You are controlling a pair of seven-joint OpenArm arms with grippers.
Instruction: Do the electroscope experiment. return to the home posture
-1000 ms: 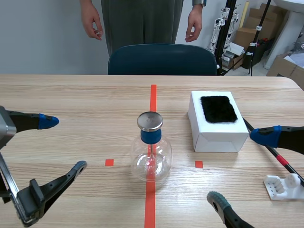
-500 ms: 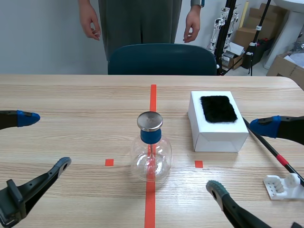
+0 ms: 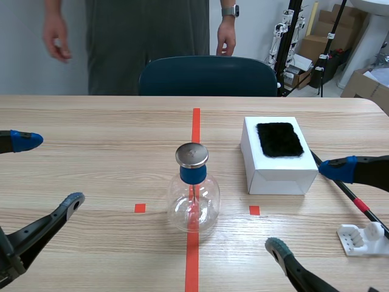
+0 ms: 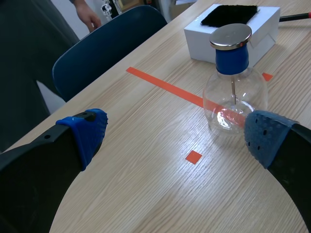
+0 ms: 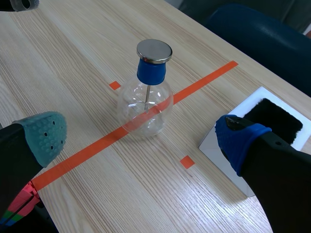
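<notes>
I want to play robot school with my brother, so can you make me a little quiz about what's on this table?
1. True or false: the left pincer is holding the glass flask.
2. What lies on top of the white box?
A) a black furry pad
B) a spoon
C) a red ball
3. Fill in the missing word: the flask stands on a long tape line whose colour is ____.

Key:
1. False. Both its fingers are spread wide, well away from the flask.
2. A
3. orange-red
</notes>
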